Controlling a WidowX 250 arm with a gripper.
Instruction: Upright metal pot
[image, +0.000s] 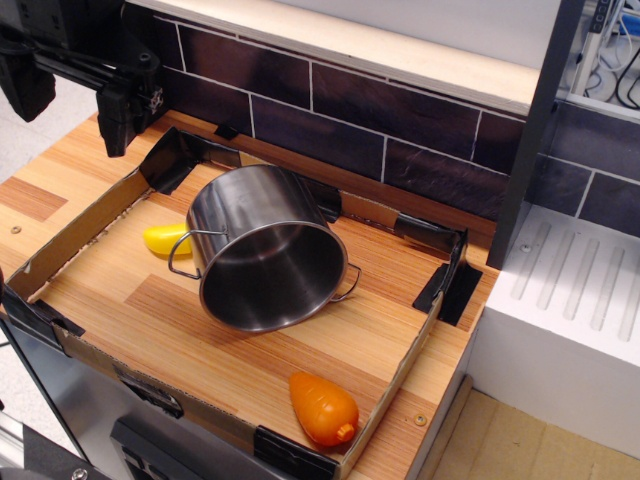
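Note:
The metal pot (262, 245) is shiny stainless steel. It lies tipped on its side in the middle of the boxed-in wooden surface, with its open mouth facing the front. One thin wire loop handle sticks out on each side of the rim. My black gripper (70, 108) hangs at the far left back corner, above and well away from the pot. Its jaws look spread wide and hold nothing. The left finger is partly cut off by the frame edge.
A yellow plastic vegetable (163, 240) lies against the pot's left side. An orange carrot (322, 408) lies near the front cardboard wall (400, 375). Low cardboard walls ring the wooden board. A dark tiled backsplash (380, 110) stands behind, and a white sink unit (570, 300) stands to the right.

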